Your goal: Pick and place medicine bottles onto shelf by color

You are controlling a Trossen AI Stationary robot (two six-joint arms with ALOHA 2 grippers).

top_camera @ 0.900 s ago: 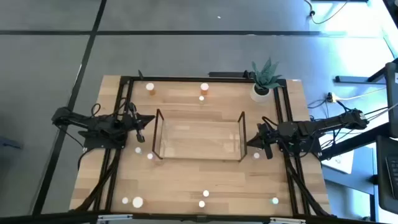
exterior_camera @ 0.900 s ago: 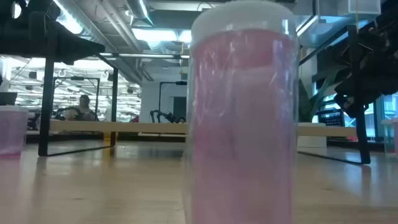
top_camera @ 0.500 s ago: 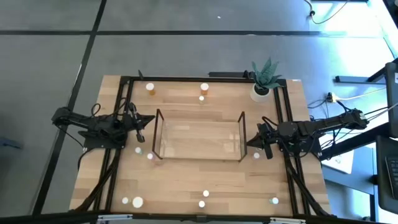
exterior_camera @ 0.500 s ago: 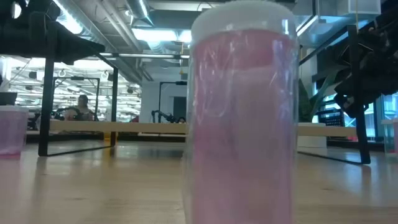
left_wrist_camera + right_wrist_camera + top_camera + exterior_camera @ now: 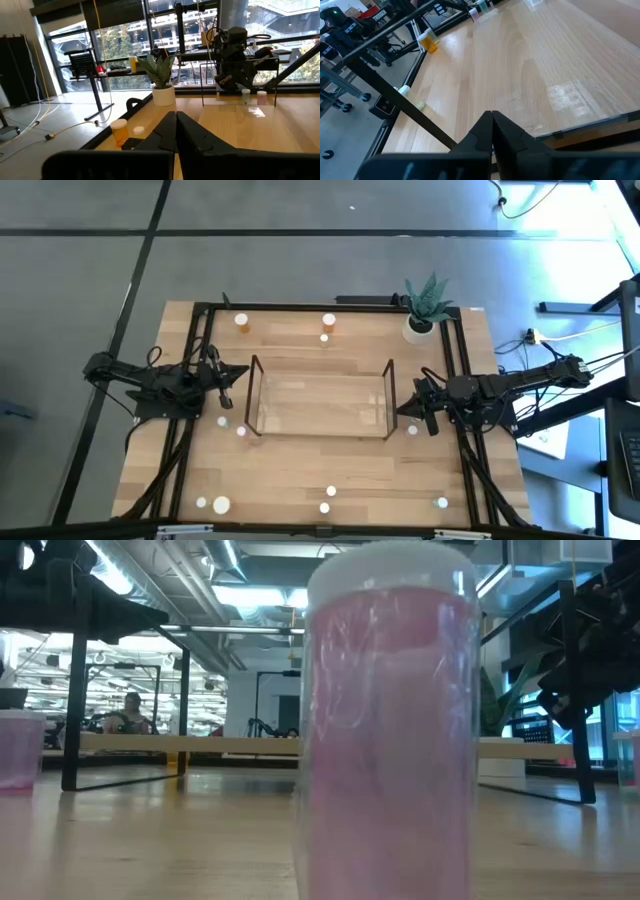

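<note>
The clear shelf (image 5: 320, 396) with black frame ends stands mid-table. My left gripper (image 5: 244, 371) waits shut just beyond its left end, my right gripper (image 5: 401, 409) shut just beyond its right end; neither holds anything. Two orange bottles (image 5: 242, 322) (image 5: 328, 323) stand upright near the far edge. Small white-capped bottles stand by the shelf's left end (image 5: 222, 421), by its right end (image 5: 412, 430) and along the near edge (image 5: 331, 491). A pinkish bottle (image 5: 390, 730) fills the low view. The left wrist view shows shut fingers (image 5: 176, 120) and an orange bottle (image 5: 120, 131).
A potted plant in a white pot (image 5: 420, 325) stands at the far right corner. Black rails (image 5: 195, 380) run along both sides of the table under the arms. Bare wood (image 5: 320, 465) lies between the shelf and the near-edge bottles.
</note>
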